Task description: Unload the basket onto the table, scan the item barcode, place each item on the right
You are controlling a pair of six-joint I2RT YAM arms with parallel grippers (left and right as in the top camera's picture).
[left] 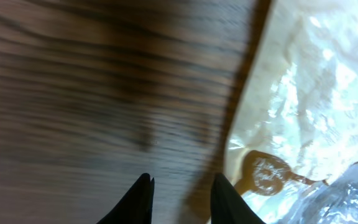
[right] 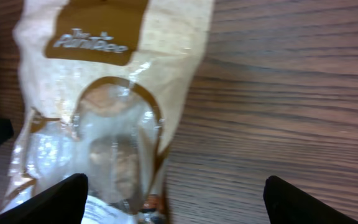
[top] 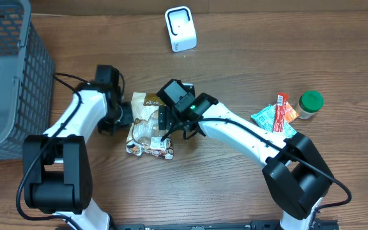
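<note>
The wooden table [top: 235,191] fills the overhead view, with a grey mesh basket [top: 8,76] at its 10 o'clock corner. The left arm [top: 75,121] reaches in from 7 o'clock and the right arm [top: 248,137] from 5 o'clock; both meet near the middle.

There the snack bag [top: 147,124] lies flat on the wood. Its long axis runs roughly from 12 to 6 o'clock. The brown printed header points to 12 o'clock, and the crumpled end with a white label points to 6 o'clock.

The right gripper [right: 182,202] hovers over the bag's 3 o'clock edge with its jaws wide apart. In the right wrist view the bag's clear window lies between the two fingertips, nearer the one at 9 o'clock, with bare wood toward the other.

The left gripper [left: 182,199] sits at the bag's 9 o'clock edge. Its jaws stand a narrow gap apart, and only wood shows between them. In the left wrist view the bag's pale edge lies just beside the fingertip at 3 o'clock, outside the gap.

A white scanner [top: 181,29] stands upright at 12 o'clock from the bag, well apart from it. At 3 o'clock lie a few coloured packets [top: 275,116], with a green-lidded jar [top: 310,103] just beside them.
</note>
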